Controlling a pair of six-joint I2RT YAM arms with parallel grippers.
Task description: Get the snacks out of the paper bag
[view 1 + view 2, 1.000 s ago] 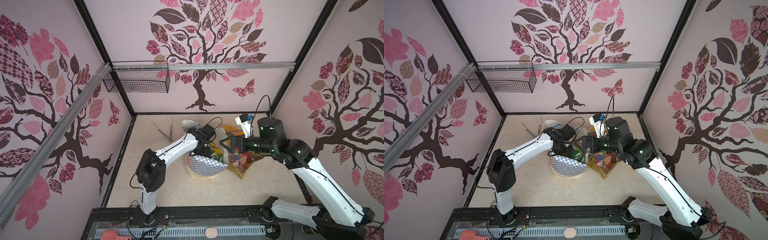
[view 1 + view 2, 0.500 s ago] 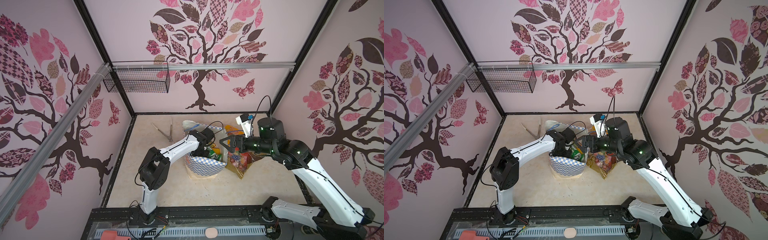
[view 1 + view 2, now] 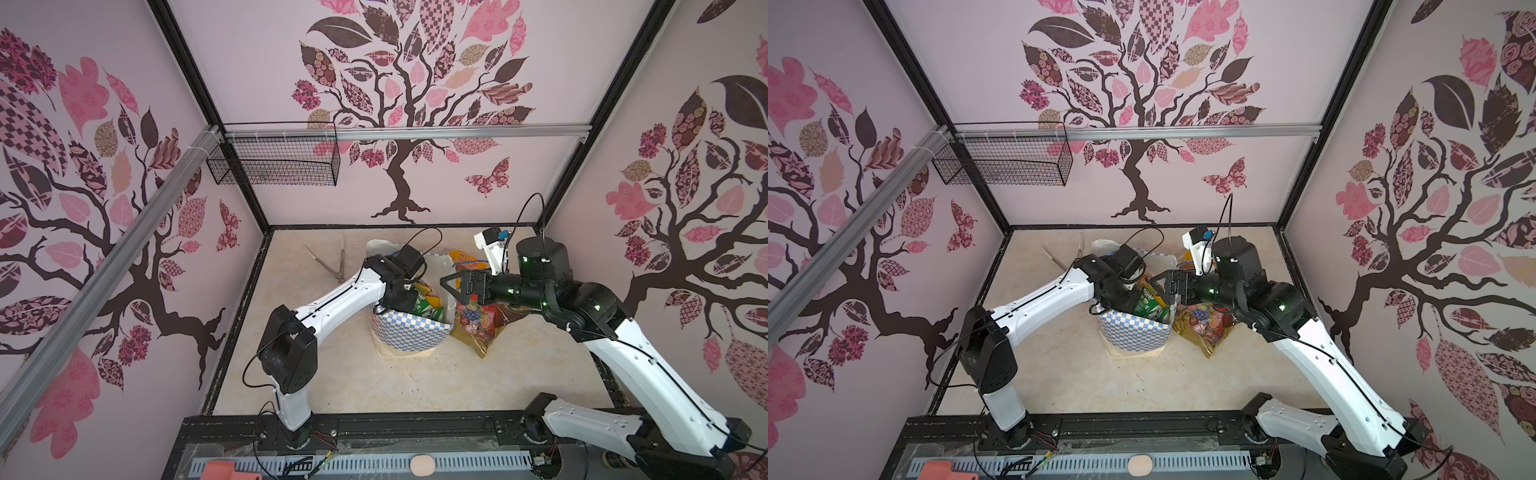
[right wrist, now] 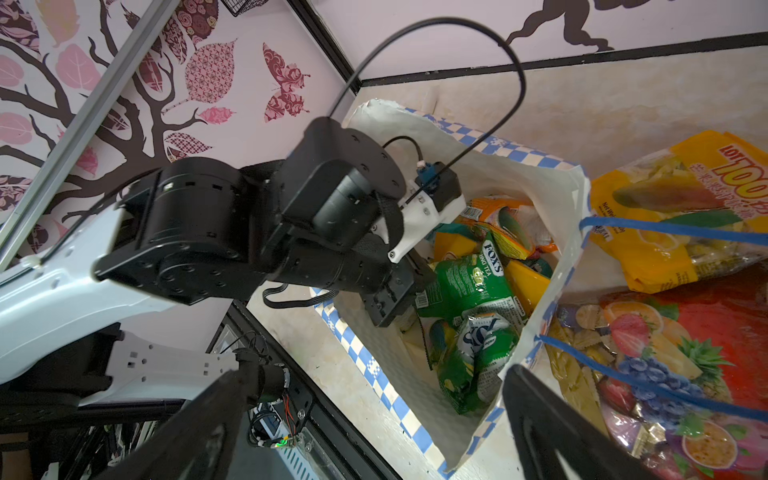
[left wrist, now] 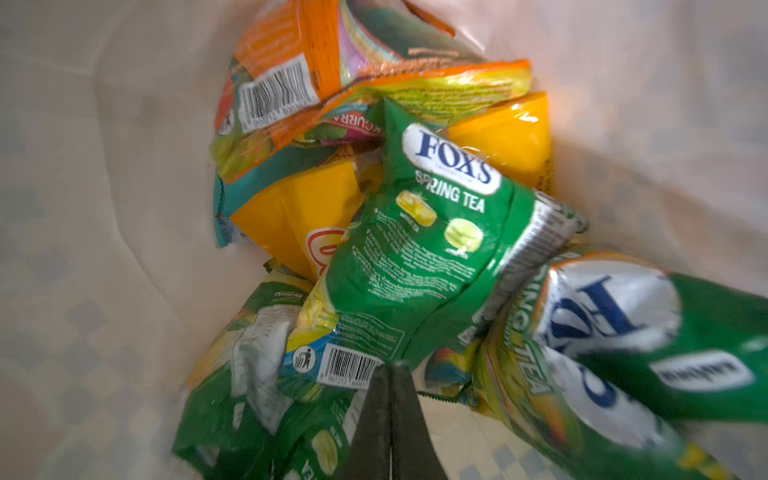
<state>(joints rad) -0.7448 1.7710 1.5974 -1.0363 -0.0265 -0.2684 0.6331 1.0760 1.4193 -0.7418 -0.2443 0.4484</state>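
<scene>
Left wrist view: left gripper (image 5: 390, 370) is inside the paper bag (image 5: 83, 216), jaws together at the barcode end of a green packet (image 5: 419, 249). That packet lies just beyond the tips, on top of the other snacks. Beside it lies a second green packet (image 5: 623, 332). Deeper in are yellow-orange packets (image 5: 299, 208) and an orange packet (image 5: 286, 50).

Both top views: left arm (image 3: 345, 297) reaches from near left, forearm sloping far-right, wrist bent down into the bag mouth. Right gripper (image 3: 451, 286) hangs level at the bag's right rim, pointing left, jaws wide apart.

On the table right of the bag: fruit-picture packet (image 4: 665, 353), with a yellow packet (image 4: 673, 224) just far of it.

Legible: "FOX'S SPRING TEA" on both green packets; "LOT 100" on the yellow packet.
</scene>
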